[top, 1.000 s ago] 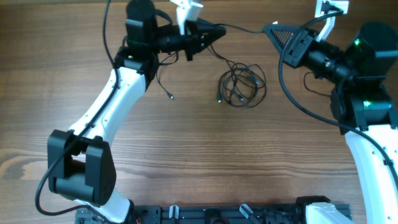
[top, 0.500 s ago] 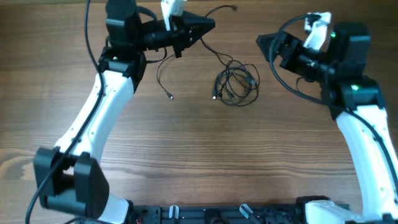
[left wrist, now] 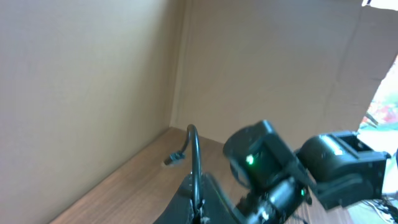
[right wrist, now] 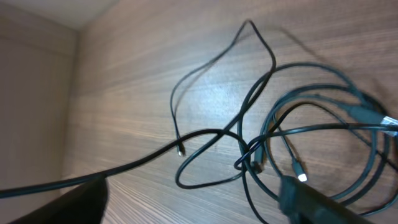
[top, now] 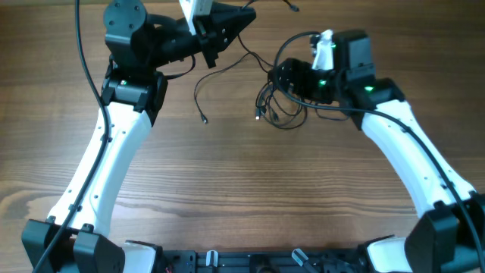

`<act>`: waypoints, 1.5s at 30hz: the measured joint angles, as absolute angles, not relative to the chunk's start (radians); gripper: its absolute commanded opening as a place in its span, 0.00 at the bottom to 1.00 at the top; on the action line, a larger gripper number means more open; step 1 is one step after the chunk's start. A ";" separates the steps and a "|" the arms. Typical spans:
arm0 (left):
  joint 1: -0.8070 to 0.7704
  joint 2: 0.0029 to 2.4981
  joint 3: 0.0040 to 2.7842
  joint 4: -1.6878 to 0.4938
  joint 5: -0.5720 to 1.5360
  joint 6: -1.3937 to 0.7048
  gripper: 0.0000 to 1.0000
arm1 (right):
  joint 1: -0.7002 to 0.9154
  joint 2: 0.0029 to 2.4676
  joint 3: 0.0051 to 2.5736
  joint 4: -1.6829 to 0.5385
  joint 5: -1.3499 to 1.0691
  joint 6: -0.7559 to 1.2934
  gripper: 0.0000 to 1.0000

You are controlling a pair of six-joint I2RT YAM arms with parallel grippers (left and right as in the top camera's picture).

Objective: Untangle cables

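The cables lie as a tangled coil point(top: 286, 106) at the table's upper middle. One strand point(top: 256, 59) runs up from the coil to my left gripper point(top: 246, 17), which is shut on it near the far edge. In the left wrist view that cable point(left wrist: 194, 155) rises from between the closed fingers and bends over to a small plug point(left wrist: 175, 158). Another loose strand ends in a plug point(top: 204, 119) left of the coil. My right gripper point(top: 279, 76) hovers over the coil's upper left, open. Its fingers point(right wrist: 308, 199) hang well above the loops of the coil point(right wrist: 311, 134) without touching them.
A cardboard wall point(left wrist: 93, 81) stands along the table's far edge, close behind the left gripper. The right arm's thick black supply cable point(top: 292, 42) arcs above the coil. A black rail point(top: 288, 262) runs along the near edge.
The right arm has swung left and down over the coil, and its jaws have opened. The left arm has drawn back toward the far edge with its cable, stretching the strand.
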State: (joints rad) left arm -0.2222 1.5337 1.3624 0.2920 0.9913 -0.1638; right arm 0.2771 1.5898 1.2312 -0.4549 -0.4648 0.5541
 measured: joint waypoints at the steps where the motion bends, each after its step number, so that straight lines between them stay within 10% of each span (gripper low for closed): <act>1: -0.222 1.534 1.366 0.292 0.989 -0.164 0.04 | 0.284 1.599 1.231 -0.455 -0.462 0.553 0.75; 13: -0.203 1.530 1.470 0.269 0.958 -0.173 0.04 | 0.340 1.632 1.231 -0.465 -0.435 0.560 0.45; 45: -0.183 1.529 1.696 0.138 0.894 -0.179 0.04 | 0.374 1.702 1.193 -0.378 -0.349 0.590 0.54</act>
State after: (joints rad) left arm -0.1829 1.5291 1.6958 0.1375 0.8936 -0.1791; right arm 0.3744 1.7020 1.1931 -0.3779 -0.3489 0.5896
